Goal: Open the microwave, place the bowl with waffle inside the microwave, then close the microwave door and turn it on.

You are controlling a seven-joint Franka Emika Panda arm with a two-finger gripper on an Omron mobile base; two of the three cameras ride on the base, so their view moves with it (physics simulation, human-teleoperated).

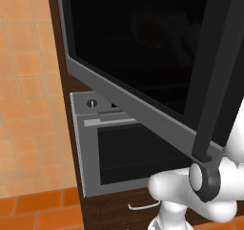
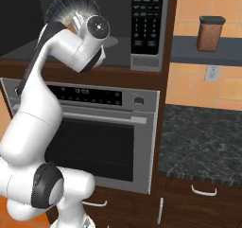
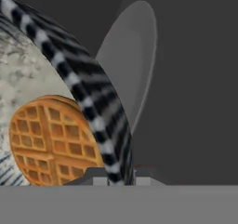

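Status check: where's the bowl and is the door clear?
Gripper shut on bowl rim, waffle inside. Bowl within microwave cavity, over turntable. Microwave door swung open.

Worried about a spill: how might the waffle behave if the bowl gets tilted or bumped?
The waffle lies loose against the bowl's inner wall, so it would likely slide. It looks flat, stiff and light, unlikely to roll. The gripper pinches only the rim.
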